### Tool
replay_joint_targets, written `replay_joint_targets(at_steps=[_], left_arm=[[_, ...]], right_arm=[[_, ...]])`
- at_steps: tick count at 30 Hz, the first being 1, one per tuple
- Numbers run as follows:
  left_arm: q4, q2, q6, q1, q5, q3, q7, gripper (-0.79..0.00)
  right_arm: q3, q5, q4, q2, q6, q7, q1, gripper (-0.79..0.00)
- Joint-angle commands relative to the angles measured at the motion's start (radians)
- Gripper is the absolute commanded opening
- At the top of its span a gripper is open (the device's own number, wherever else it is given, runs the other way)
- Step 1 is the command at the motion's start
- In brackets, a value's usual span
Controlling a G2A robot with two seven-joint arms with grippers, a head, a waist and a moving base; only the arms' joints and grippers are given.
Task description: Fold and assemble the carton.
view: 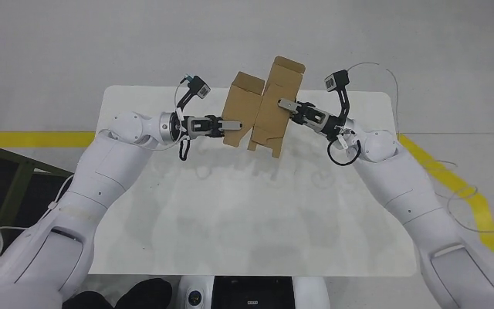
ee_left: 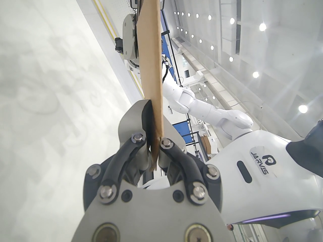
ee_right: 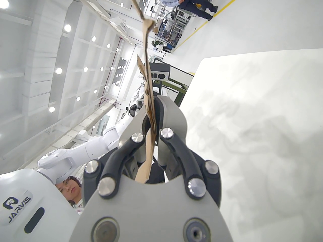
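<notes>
Currently, in the top view, I see the left arm stretched in from the left side over the white table (view: 231, 224), wrist turned toward the centre. The left gripper (view: 234, 125) is closed down on the left-hand panel of the carton (view: 258, 108). The left wrist view confirms this: the left gripper (ee_left: 152, 117) has its fingers pinched tight on an edge of the brown card (ee_left: 150, 51), no gap visible, and the sheet runs straight out from the jaws, seen edge-on, with the table (ee_left: 50, 76) off to one side.

The carton sits between the two grippers, over the far half of the table near its middle. It is partly folded: a shorter panel on the left and a taller section with flaps on the right, meeting at a crease. I cannot tell whether its lower flaps touch the table.

Further right, the right gripper (view: 284, 104) grips the taller section from the right. In the right wrist view the right gripper (ee_right: 151, 104) is likewise clamped on the card (ee_right: 146, 159), which passes between the fingers edge-on and looks creased and bent beyond them. The table (ee_right: 252, 101) lies alongside.
</notes>
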Motion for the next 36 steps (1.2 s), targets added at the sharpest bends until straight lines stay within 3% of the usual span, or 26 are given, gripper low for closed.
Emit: replay_joint_targets(at_steps=[1,7,14,17,33,34,36], left_arm=[[0.007,-0.002,0.007,-0.001,-0.005,-0.004,-0.007,-0.785],[0.044,-0.007,0.073,-0.015,-0.037,-0.022,-0.072,-0.785],[0.045,-0.009,0.228,-0.044,0.002,-0.007,-0.228,-0.785],[0.035,-0.006,0.28,-0.045,0.034,0.002,-0.28,-0.785],[-0.055,0.026,0.296,-0.049,0.064,0.106,-0.296,-0.785],[-0.06,0.029,0.296,-0.052,0.064,0.113,-0.296,-0.785],[-0.069,0.033,0.296,-0.057,0.061,0.127,-0.296,-0.785]], right_arm=[[0.012,0.004,0.006,-0.001,-0.001,0.001,-0.001,0.0],[0.054,-0.022,0.042,0.006,-0.007,0.067,0.007,0.0],[0.088,0.028,0.073,0.025,0.013,0.423,0.039,0.0],[0.093,0.004,0.057,0.037,0.071,0.482,0.043,0.0],[0.108,-0.053,-0.046,0.108,0.111,0.522,-0.029,0.0],[0.104,-0.056,-0.058,0.112,0.113,0.524,-0.033,-0.025],[0.093,-0.056,-0.08,0.12,0.118,0.529,-0.04,-0.148]])
